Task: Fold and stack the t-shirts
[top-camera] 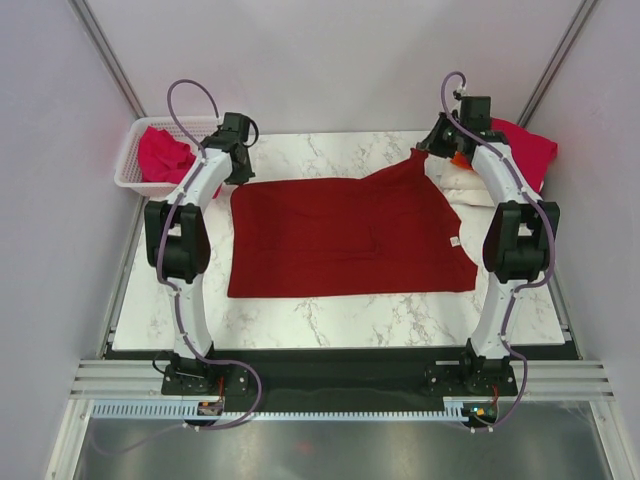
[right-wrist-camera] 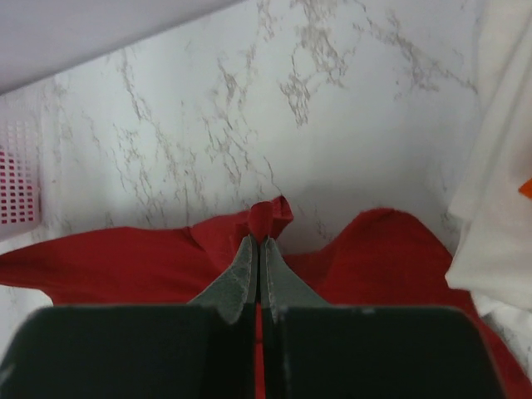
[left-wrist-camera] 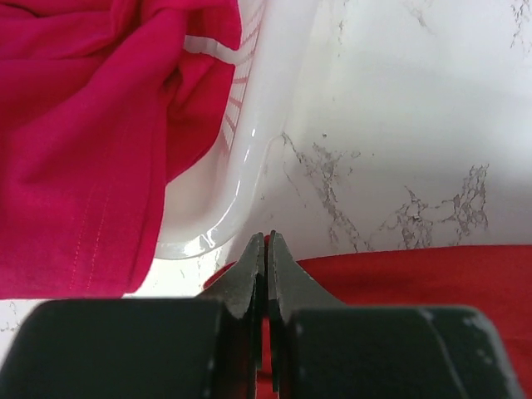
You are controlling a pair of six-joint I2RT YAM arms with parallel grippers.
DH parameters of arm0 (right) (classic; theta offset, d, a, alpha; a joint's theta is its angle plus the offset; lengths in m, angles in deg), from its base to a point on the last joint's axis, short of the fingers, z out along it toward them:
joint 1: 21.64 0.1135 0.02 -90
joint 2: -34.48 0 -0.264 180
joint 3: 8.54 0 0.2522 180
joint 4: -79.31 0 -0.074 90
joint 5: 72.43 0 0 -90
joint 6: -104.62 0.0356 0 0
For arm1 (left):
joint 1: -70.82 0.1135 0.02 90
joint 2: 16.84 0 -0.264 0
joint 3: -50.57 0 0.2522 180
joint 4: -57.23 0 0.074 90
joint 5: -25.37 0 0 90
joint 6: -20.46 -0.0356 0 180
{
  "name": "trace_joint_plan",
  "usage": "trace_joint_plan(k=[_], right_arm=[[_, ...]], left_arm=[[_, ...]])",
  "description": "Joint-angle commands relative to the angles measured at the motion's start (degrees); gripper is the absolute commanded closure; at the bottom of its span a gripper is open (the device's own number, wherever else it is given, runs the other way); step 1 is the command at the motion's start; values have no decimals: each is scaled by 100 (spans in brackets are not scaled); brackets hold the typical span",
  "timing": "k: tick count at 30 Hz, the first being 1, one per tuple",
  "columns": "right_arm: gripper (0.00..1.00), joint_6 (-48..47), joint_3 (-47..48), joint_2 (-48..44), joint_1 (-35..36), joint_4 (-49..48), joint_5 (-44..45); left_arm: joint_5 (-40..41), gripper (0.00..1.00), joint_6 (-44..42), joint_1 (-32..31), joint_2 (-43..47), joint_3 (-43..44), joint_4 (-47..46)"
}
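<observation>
The dark red t-shirt point(top-camera: 345, 235) lies spread on the marble table point(top-camera: 330, 320). My left gripper point(top-camera: 240, 176) is at its far left corner, jaws shut, with red cloth showing between the fingers in the left wrist view point(left-wrist-camera: 266, 239). My right gripper point(top-camera: 423, 151) is shut on the far right corner and holds it raised; a fold of the cloth point(right-wrist-camera: 271, 218) pokes out past the fingertips point(right-wrist-camera: 246, 259). Bright pink shirts point(top-camera: 165, 155) lie in the basket at the far left. A pink shirt point(top-camera: 527, 150), a cream-white one point(top-camera: 466, 186) and an orange one point(top-camera: 459, 158) are piled at the far right.
The white mesh basket point(top-camera: 130, 172) stands on the table's far left corner, close to my left gripper; its rim shows in the left wrist view point(left-wrist-camera: 249, 158). The pile of shirts lies just right of my right gripper. Grey walls enclose the table.
</observation>
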Motion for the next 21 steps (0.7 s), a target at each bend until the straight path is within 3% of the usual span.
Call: trace_joint_plan(k=[1, 12, 21], right_arm=[[100, -96, -533, -577, -21, 84, -193], [100, -175, -2862, -2325, -21, 14, 290], [100, -105, -3646, -3407, -21, 145, 861]], left_arm=[[8, 98, -101, 14, 517, -150, -27], [-98, 98, 83, 75, 1290, -1442, -185], [-397, 98, -154, 75, 1581, -2075, -554]])
